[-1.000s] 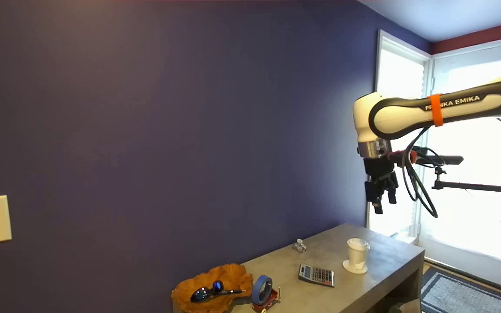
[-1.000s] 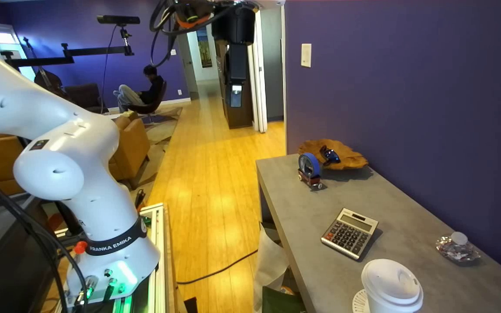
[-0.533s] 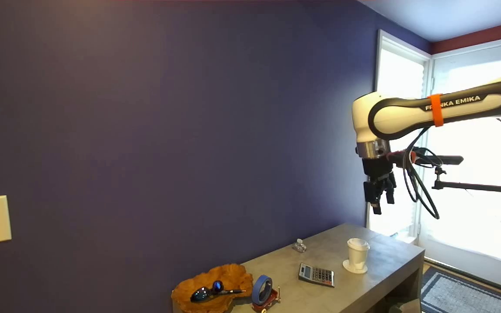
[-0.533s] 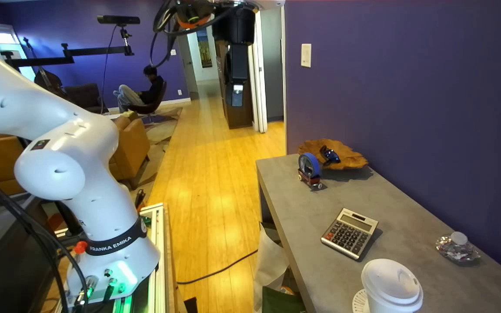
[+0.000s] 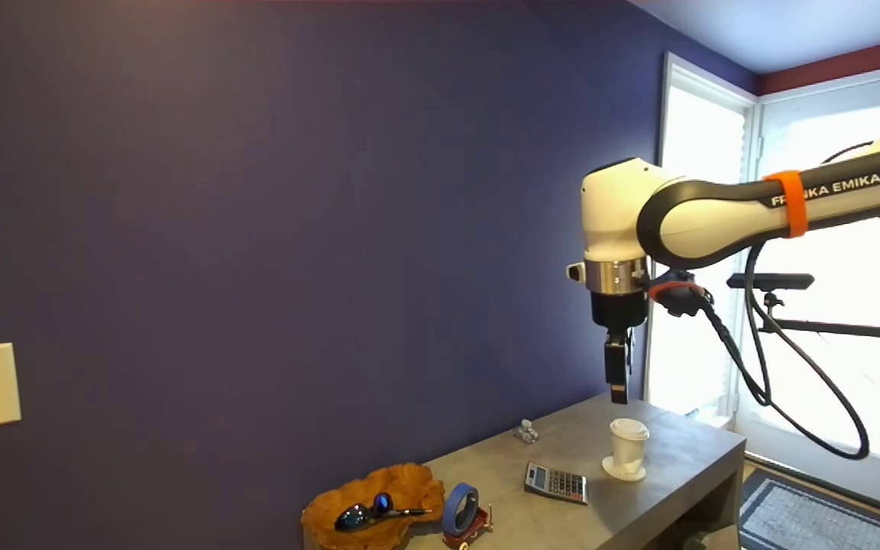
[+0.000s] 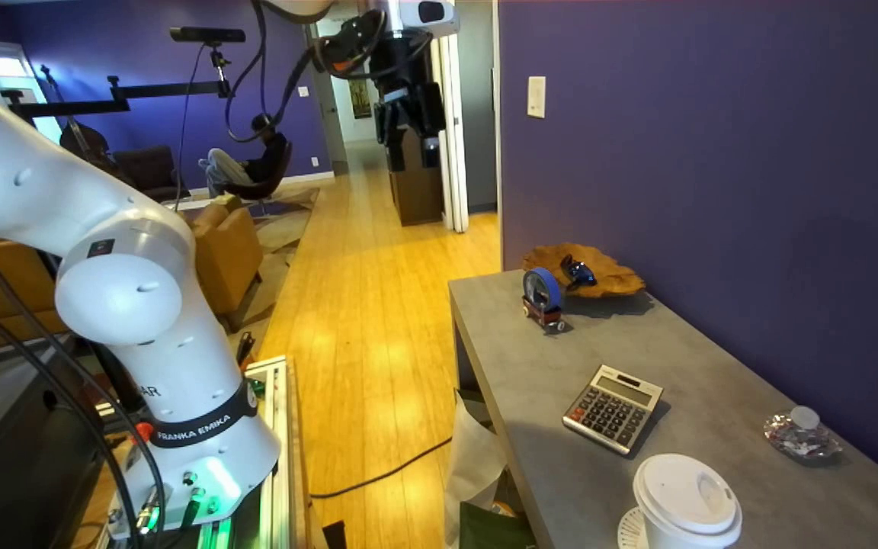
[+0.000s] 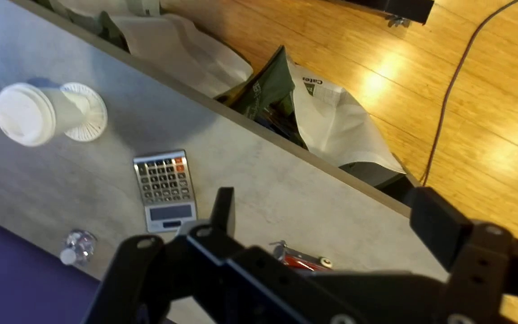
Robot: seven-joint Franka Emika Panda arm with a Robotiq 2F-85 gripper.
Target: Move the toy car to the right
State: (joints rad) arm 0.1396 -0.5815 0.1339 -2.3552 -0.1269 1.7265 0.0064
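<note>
Grasp: released

In an exterior view, your fingers [image 5: 619, 388] hang higher than the table [image 5: 490, 477]. In an exterior view, the toy car [image 6: 540, 314], carrying a blue ring [image 6: 552, 287], stands on it. Wrist view: your fingers stand wide apart.

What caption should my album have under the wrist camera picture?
Red toy car peeks from behind the open gripper, sharing a desk with calculator and lidded cup.

White arm [image 6: 123, 297], FRANKA EMIKA lettering [image 6: 195, 428], orange band [image 5: 794, 203], black cables [image 5: 749, 283], black end effector [image 6: 412, 155].
</note>
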